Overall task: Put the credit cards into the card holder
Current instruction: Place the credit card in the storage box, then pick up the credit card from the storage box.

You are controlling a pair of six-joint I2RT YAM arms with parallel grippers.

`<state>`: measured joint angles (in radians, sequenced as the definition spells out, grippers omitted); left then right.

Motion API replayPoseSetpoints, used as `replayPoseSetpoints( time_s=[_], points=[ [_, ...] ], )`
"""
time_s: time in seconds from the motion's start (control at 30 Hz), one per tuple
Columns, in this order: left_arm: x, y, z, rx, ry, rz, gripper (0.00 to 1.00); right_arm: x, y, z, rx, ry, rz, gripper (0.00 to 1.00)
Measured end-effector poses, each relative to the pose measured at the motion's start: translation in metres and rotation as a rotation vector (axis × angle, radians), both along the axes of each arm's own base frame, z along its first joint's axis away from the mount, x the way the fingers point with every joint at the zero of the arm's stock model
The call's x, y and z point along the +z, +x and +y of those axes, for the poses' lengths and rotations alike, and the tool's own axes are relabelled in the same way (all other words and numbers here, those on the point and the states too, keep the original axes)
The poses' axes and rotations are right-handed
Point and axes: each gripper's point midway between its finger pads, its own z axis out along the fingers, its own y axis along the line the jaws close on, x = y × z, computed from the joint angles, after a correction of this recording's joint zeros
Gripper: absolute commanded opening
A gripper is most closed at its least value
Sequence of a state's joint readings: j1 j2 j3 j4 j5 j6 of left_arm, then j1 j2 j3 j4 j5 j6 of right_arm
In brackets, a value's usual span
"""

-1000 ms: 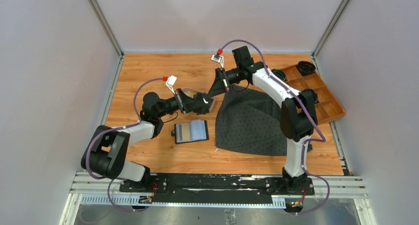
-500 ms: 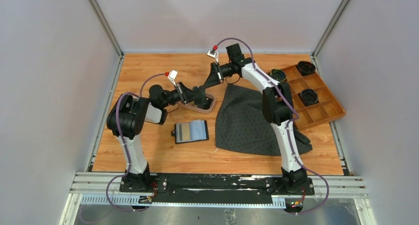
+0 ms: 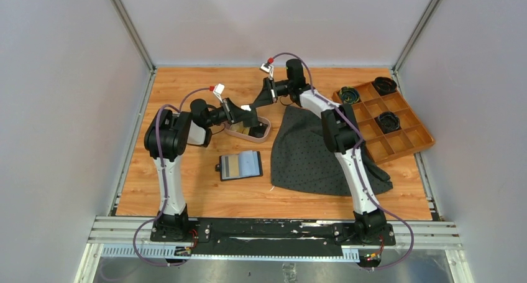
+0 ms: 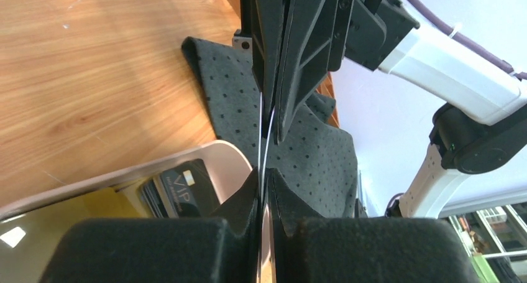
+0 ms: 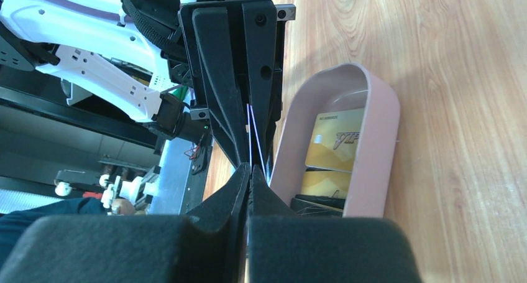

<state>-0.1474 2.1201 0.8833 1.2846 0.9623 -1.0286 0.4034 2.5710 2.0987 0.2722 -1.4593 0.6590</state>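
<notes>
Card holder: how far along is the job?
Done: holder lies open on the table, a pale blue card showing in it; whether it is seated, I cannot tell. In hand: left hand and right hand both pinch one thin card, edge-on, near the tray. Left: gold cards and a black card lie in the tray.

Smooth, faintly glossy orange-brown wooden tabletop [image 3: 186, 190]. Soft, matt dark grey dotted cloth [image 3: 311, 152] on the right. Smooth, satin pinkish plastic tray [image 5: 379, 140] with glossy gold-yellow plastic cards [image 5: 335, 143] inside. Matt black plastic on left gripper [image 4: 263, 180] and right gripper [image 5: 250, 171], both clamped on a thin white-edged plastic card [image 4: 260, 127].
</notes>
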Motion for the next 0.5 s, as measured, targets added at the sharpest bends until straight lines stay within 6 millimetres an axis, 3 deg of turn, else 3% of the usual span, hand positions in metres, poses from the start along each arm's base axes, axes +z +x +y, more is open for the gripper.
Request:
replayPoseSetpoints(
  time_s=[0.23, 0.5],
  points=[
    [-0.02, 0.013, 0.0, 0.009, 0.046, 0.047, 0.24, -0.026, 0.005, 0.003, -0.002, -0.01, 0.094, 0.0],
    [-0.033, 0.022, 0.003, 0.033, 0.097, 0.077, 0.43, -0.031, 0.005, 0.003, -0.001, -0.011, 0.112, 0.0]
  ],
)
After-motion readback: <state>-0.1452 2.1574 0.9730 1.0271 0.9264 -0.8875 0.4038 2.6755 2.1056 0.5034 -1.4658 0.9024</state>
